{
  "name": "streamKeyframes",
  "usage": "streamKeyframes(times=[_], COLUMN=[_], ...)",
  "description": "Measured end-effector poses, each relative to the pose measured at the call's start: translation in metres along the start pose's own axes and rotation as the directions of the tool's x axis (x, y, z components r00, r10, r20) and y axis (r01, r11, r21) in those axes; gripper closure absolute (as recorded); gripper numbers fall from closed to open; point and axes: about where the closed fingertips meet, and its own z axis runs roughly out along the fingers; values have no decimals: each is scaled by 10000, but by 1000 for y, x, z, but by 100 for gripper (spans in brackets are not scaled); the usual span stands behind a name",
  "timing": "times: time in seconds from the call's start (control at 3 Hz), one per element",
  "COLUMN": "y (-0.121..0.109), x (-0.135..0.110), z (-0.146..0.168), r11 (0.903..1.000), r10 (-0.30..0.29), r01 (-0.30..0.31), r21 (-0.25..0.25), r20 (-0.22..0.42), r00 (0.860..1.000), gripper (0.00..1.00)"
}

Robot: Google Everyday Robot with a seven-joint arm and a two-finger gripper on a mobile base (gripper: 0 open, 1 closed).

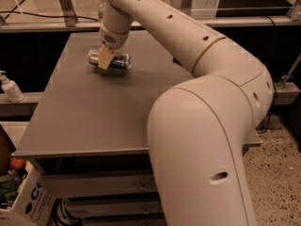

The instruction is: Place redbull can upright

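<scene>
The redbull can is on its side over the far left part of the grey table, its silver end pointing left and its blue part to the right. My gripper comes down onto it from above at the end of the white arm. One tan finger pad crosses the can's near side, and the other finger is hidden behind the can. The gripper is shut on the can, which is just off the table.
My large white arm fills the right half of the view and hides that side of the table. A white pump bottle stands on a ledge to the left. A cardboard box sits on the floor at lower left.
</scene>
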Motion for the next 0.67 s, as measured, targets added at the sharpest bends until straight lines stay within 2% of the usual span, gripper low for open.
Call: streamKeyframes(times=[0.33,0.67], y=[12,27], x=[10,14], z=[-34,-66], r11=[10000,9998], r10=[50,62], r01=[-53,-96], r21=[50,186], r20=[691,1732], r00=[9976,9849], gripper=[100,100])
